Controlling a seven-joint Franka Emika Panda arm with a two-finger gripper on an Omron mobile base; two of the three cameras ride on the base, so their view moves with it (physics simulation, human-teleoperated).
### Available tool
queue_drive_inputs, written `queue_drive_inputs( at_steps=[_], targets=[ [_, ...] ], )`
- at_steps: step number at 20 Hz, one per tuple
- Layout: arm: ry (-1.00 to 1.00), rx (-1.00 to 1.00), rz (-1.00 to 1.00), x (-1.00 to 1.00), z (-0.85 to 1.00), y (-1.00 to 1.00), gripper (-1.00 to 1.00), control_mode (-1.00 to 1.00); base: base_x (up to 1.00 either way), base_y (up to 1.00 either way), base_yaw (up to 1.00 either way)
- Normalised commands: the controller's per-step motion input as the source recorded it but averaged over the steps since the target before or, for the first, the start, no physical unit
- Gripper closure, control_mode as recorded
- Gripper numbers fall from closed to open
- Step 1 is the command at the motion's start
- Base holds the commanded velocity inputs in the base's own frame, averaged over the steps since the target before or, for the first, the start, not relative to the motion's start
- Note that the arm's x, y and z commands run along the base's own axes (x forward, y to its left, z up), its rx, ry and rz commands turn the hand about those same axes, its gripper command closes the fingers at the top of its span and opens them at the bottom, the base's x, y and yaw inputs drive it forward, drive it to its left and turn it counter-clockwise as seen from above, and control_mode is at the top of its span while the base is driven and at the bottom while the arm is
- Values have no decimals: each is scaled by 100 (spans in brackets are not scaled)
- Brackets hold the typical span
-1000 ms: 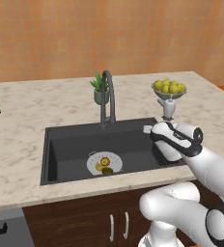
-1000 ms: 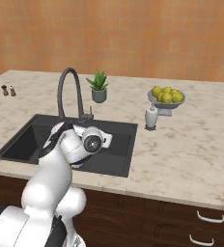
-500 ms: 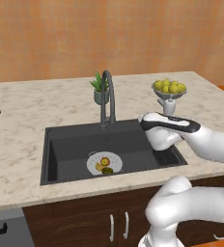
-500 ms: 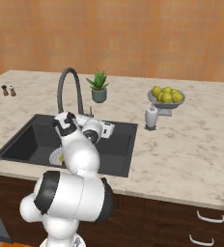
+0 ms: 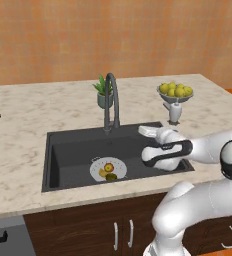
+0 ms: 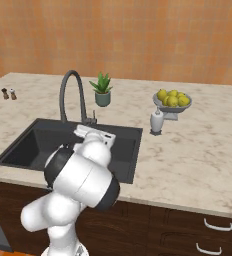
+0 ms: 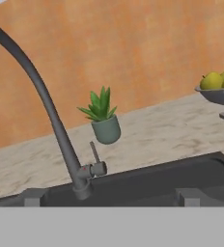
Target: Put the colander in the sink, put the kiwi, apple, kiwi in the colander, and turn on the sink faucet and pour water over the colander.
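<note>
The tall dark grey gooseneck sink faucet (image 5: pixel 111 100) stands at the back rim of the large rectangular dark grey sink (image 5: pixel 68 160), just in front of the small green potted plant (image 5: pixel 104 92) on the marble desk (image 5: pixel 18 125). In the basin, forward and left of the faucet's base, sits the small round white perforated colander (image 5: pixel 108 169) with the red-orange apple (image 5: pixel 109 167), a yellowish kiwi (image 5: pixel 103 173) and a dark olive-green kiwi (image 5: pixel 111 177) inside it. No water runs.

The robot's hand (image 5: pixel 149 131) hovers to the right of the faucet, over the sink's back right part, released, with its fingers spread wide and nothing between them.

The faucet should be rigid and fixed; only its thin side lever (image 7: pixel 93 152) should move, probably with a light push. The smooth metal could slip, so contact low on the lever near its pivot, or hooked behind it, looks safest.

The hand view gives the lever and the red mark at its root, right of the faucet's stem, which both base views leave too small to read. The left base view shows the fruit-filled colander; the right base view hides it behind the arm but shows a white bottle (image 6: pixel 156 121) and a bowl of yellow fruit (image 6: pixel 172 99) far right of the faucet.
</note>
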Motion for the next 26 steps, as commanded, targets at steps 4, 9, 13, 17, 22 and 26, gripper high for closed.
queue_drive_inputs(
  at_steps=[4, 9, 13, 17, 22, 26],
  targets=[
    [-4, -6, 0, 24, 0, 0, -100, -100, 0, 0, 0],
    [-14, -11, -1, 32, 0, 44, -100, -100, 0, 0, 0],
    [-2, -6, 0, 14, -8, 58, -100, -100, 0, 0, 0],
    [-2, -1, -3, 19, -15, 30, -100, -100, 0, 0, 0],
    [-2, 0, -3, 30, -21, 0, -100, -100, 0, 0, 0],
    [-3, 0, -2, 42, -22, 13, -100, -100, 0, 0, 0]
  ],
)
